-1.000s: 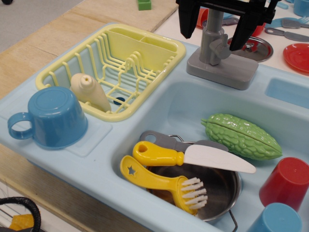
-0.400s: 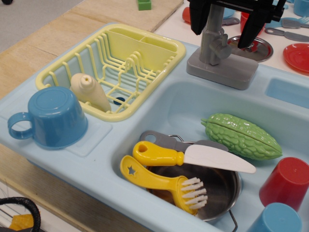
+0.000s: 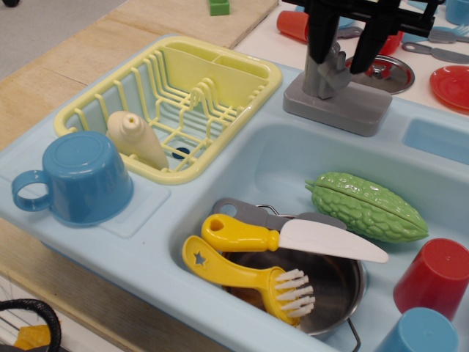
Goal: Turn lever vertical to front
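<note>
The grey toy faucet (image 3: 320, 82) stands on its flat base (image 3: 344, 108) at the back rim of the light blue sink (image 3: 256, 158). Its lever (image 3: 340, 67), a short grey stub, sticks out to the right of the column. My black gripper (image 3: 338, 63) hangs from the top edge. Its left finger (image 3: 318, 35) lies over the top of the column and its right finger (image 3: 366, 48) is just right of the lever. The fingers straddle the lever with a narrow gap, and I see no firm contact. The gripper's upper part is out of frame.
A yellow dish rack (image 3: 176, 95) with a cream bottle (image 3: 135, 139) sits on the left, next to a blue cup (image 3: 80, 176). In the basin lie a green gourd (image 3: 366, 205), a knife (image 3: 293, 238) and brush (image 3: 245, 275) over a metal pot (image 3: 330, 293), and a red cup (image 3: 436, 275). A metal lid (image 3: 388, 72) lies behind.
The gripper has shifted right and its fingers have drawn closer together around the faucet's column and lever. The lever has turned somewhat; the other objects have not visibly moved.
</note>
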